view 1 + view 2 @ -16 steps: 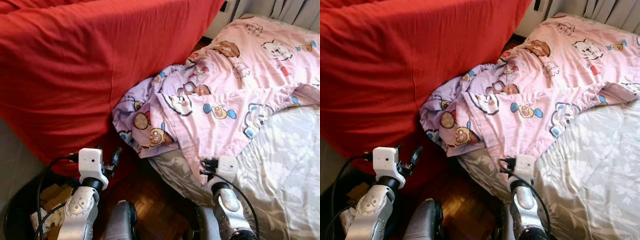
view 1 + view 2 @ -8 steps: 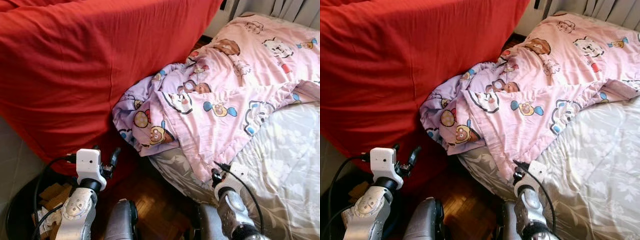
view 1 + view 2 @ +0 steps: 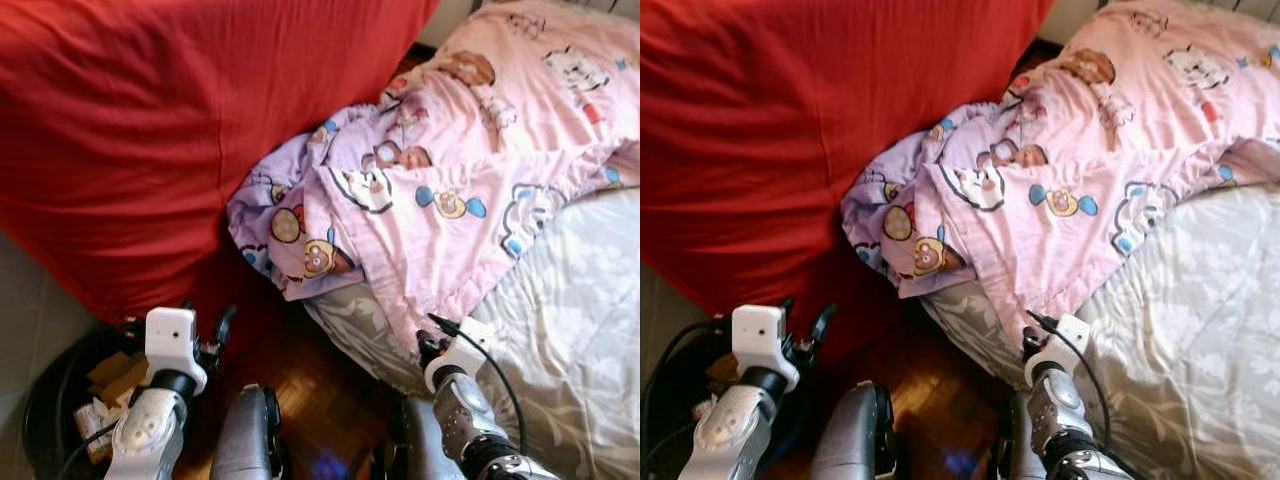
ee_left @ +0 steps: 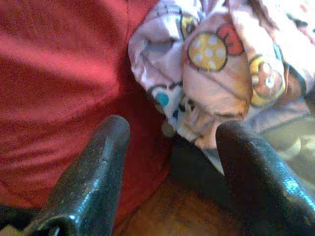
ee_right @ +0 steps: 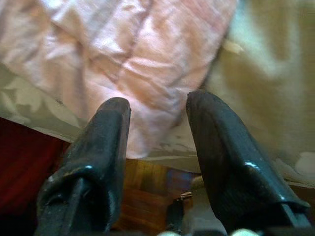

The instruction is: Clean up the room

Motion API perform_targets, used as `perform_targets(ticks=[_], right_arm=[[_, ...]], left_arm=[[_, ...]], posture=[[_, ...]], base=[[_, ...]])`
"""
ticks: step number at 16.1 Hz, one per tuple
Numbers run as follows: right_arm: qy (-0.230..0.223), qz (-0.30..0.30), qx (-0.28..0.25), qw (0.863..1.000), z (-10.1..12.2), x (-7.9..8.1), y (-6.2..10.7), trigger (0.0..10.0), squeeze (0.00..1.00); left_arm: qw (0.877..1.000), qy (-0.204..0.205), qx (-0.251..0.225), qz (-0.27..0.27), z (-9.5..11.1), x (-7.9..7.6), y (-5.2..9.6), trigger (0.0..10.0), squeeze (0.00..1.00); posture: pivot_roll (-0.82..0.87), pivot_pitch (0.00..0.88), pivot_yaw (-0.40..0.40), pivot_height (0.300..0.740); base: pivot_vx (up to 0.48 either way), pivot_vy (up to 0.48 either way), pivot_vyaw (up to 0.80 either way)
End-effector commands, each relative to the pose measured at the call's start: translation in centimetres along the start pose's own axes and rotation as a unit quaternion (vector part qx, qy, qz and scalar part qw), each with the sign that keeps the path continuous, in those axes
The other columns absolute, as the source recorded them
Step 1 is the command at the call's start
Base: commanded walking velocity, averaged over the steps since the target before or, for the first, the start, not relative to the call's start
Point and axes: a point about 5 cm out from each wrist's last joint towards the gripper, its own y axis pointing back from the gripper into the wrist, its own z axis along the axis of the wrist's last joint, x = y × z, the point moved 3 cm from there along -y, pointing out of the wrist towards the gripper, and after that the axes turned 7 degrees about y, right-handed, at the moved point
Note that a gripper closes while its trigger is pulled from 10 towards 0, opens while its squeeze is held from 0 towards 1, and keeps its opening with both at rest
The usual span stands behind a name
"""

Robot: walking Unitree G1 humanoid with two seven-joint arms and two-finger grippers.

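Beside the bed (image 3: 590, 330), both grippers, left (image 4: 170, 147) hovering and right (image 5: 157, 123) low down, are open-fingered near the rumpled quilt (image 3: 440, 190), whose hanging corner probably needs grasping next.

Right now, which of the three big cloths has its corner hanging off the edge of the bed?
The pink cartoon-print blanket: its bunched corner spills over the bed's edge. The grey floral sheet lies flat, and the red cover drapes the neighbouring furniture.

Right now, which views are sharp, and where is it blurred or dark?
Eye views: sharp, quilt sunlit, floor shadowed. Left wrist: soft, left claw fingers out of focus. Right wrist: blurred, quilt washed out past right claw.
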Motion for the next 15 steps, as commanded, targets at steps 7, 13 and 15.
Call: perform_targets(ticks=[7, 13, 15], right_arm=[[-0.026, 0.049, 0.004, 0.998, -0.2, 1.4, 0.0, 10.0, 0.00], [-0.033, 0.031, 0.001, 0.999, 0.0, 0.6, -0.1, 10.0, 0.00], [-0.037, 0.029, -0.010, 0.999, 0.3, 0.6, -0.1, 10.0, 1.00]], left_arm=[[1.000, -0.007, 0.028, -0.005, -0.3, -0.4, 1.5, 10.0, 0.00], [0.999, -0.006, 0.039, -0.007, -0.6, -0.7, 1.9, 10.0, 0.00], [0.999, -0.006, 0.040, -0.007, -0.6, -0.6, 2.0, 10.0, 0.00]], posture=[[0.21, 0.335, 0.037, 0.598], [0.21, 0.341, 0.038, 0.598], [0.22, 0.345, 0.038, 0.598]], base=[[0.000, 0.000, 0.00], [0.000, 0.000, 0.00], [0.000, 0.000, 0.00]])
